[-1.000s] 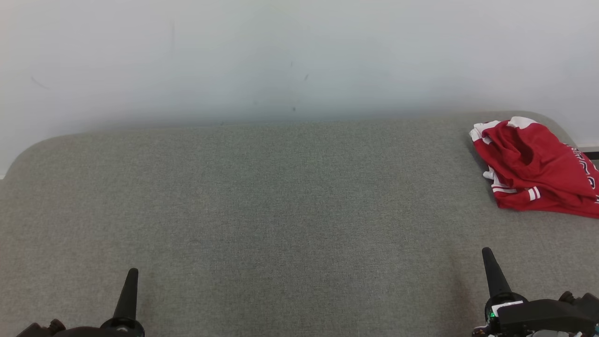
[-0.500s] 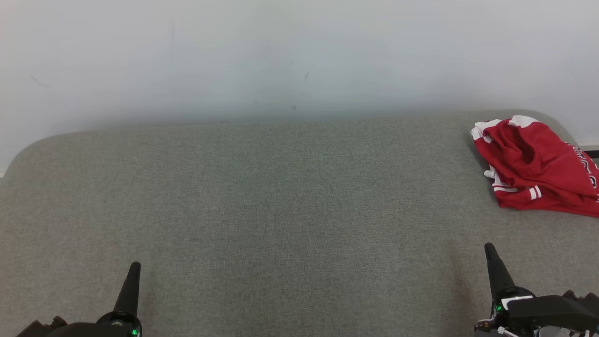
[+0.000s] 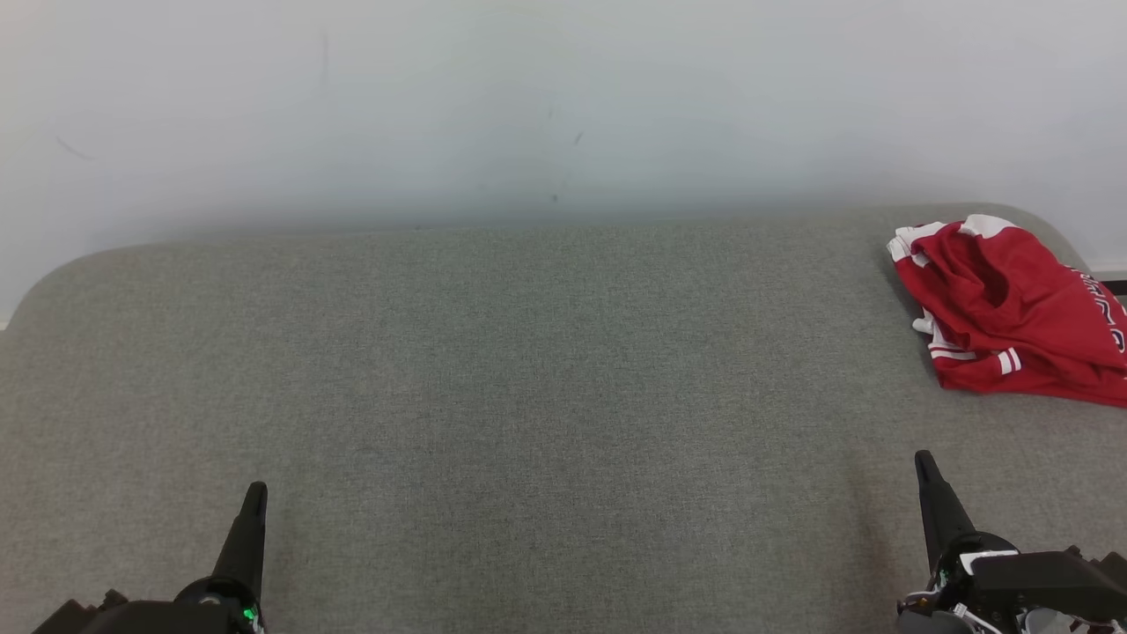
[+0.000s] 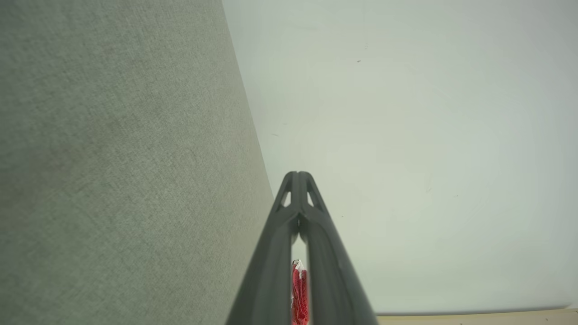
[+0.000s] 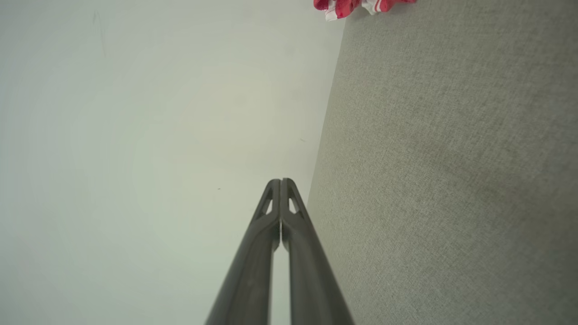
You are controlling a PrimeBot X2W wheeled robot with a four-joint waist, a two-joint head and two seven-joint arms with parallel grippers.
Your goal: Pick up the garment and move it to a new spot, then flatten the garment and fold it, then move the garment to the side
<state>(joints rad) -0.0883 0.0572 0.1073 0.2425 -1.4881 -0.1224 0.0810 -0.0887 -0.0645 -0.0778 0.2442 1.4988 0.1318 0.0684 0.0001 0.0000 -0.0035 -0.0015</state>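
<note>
A red garment (image 3: 1012, 317) with white trim and stripes lies crumpled at the far right corner of a grey upholstered top (image 3: 528, 396), close to where that corner rounds off against a pale wall (image 3: 528, 106). Part of the cloth runs past the right side of the head view, so its full outline cannot be told. It carries some lettering on its right part, too small to read.

The left gripper (image 3: 255, 491) sits by the near edge towards the left corner, and the right gripper (image 3: 923, 460) by the near edge towards the right corner. In both wrist views, each gripper's two dark fingers are pressed together, tips touching, with nothing between them. Both are well apart from the garment, the right one being the nearer.

In the left wrist view, a thin red and white sliver shows through the slot lower down between the fingers (probably the same garment, seen far off across the top). In the right wrist view, the garment's edge sits at the far end of the grey fabric, beside the wall.
</note>
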